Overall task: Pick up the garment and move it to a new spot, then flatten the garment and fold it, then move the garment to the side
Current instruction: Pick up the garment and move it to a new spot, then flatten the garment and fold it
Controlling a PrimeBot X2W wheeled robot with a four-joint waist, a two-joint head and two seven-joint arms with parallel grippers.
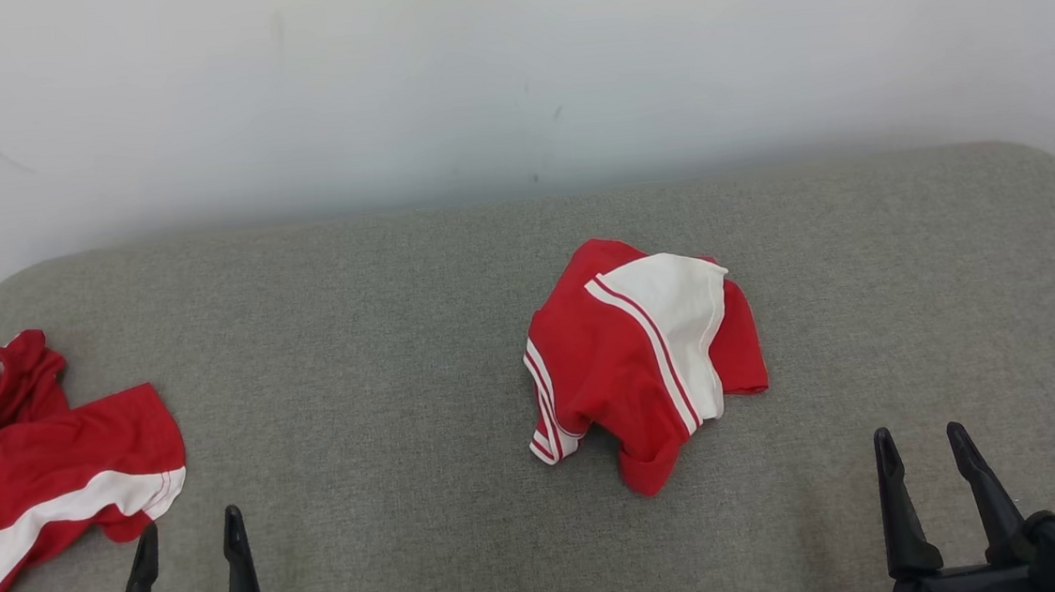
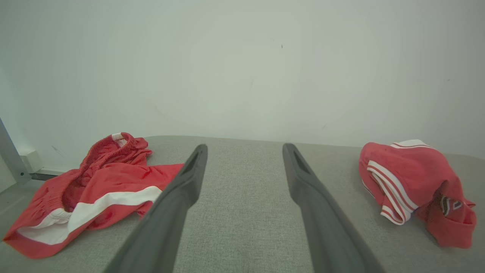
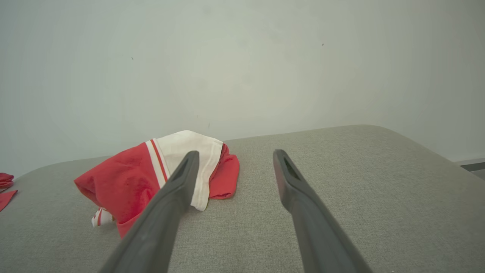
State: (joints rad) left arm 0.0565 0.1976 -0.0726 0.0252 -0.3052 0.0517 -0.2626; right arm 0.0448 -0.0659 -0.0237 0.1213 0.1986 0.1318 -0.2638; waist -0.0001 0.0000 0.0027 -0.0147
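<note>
A crumpled red garment (image 1: 618, 373) with a white panel and white stripes lies bunched in the middle of the grey fabric surface (image 1: 381, 345). It sits at the right in the left wrist view (image 2: 409, 182) and just left of my right fingers in the right wrist view (image 3: 129, 182). My left gripper (image 1: 190, 525) (image 2: 245, 148) rests open near the front edge at the lower left, holding nothing. At the lower right, my right gripper (image 1: 920, 439) (image 3: 235, 153) is open and empty, in front of and to the right of the garment.
A second red garment with a white band (image 1: 41, 457) (image 2: 106, 185) lies spread at the surface's left edge, close beside my left gripper. A pale wall (image 1: 510, 71) stands behind the surface, whose back corners are rounded.
</note>
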